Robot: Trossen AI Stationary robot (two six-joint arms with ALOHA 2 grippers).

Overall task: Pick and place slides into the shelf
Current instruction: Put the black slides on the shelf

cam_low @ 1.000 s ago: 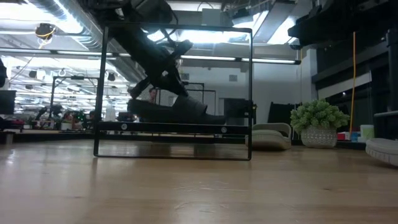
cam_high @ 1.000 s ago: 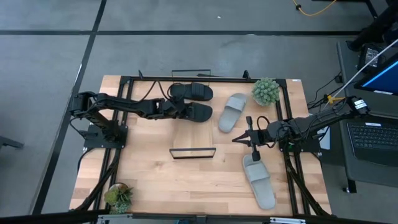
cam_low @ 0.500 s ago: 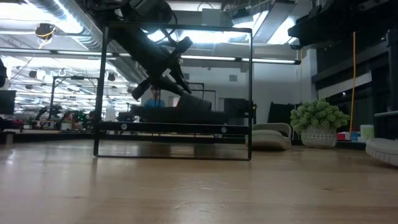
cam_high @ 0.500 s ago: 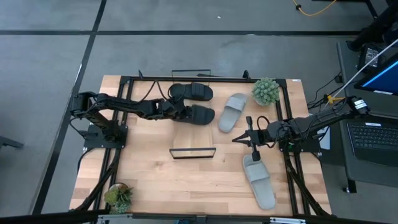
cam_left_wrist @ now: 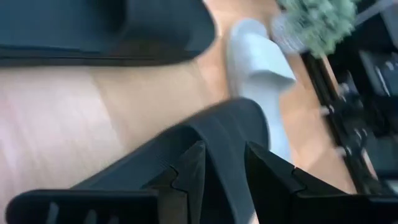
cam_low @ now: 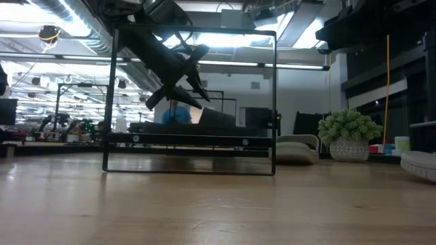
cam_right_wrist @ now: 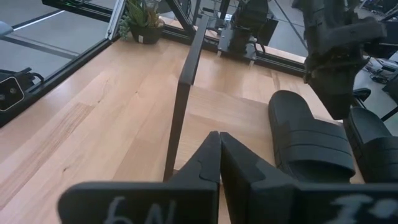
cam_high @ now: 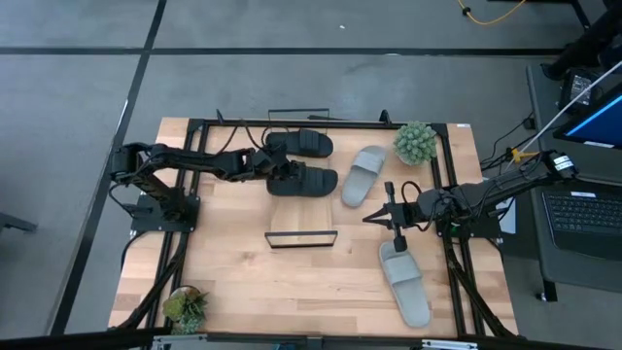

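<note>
The left gripper (cam_high: 275, 166) sits at the heel end of a black slide (cam_high: 303, 181), its fingers parted and no longer clamping it. That slide, ribbed across its wide strap, lies flat on the light-wood shelf (cam_high: 301, 209), long axis running left to right. A second black slide (cam_high: 301, 143) lies just behind it, parallel. A grey slide (cam_high: 363, 176) angles diagonally nearby. Another grey slide (cam_high: 403, 282) lies on the worktop (cam_high: 233, 282), below the right gripper (cam_high: 399, 241), whose fingers are clenched on nothing.
</note>
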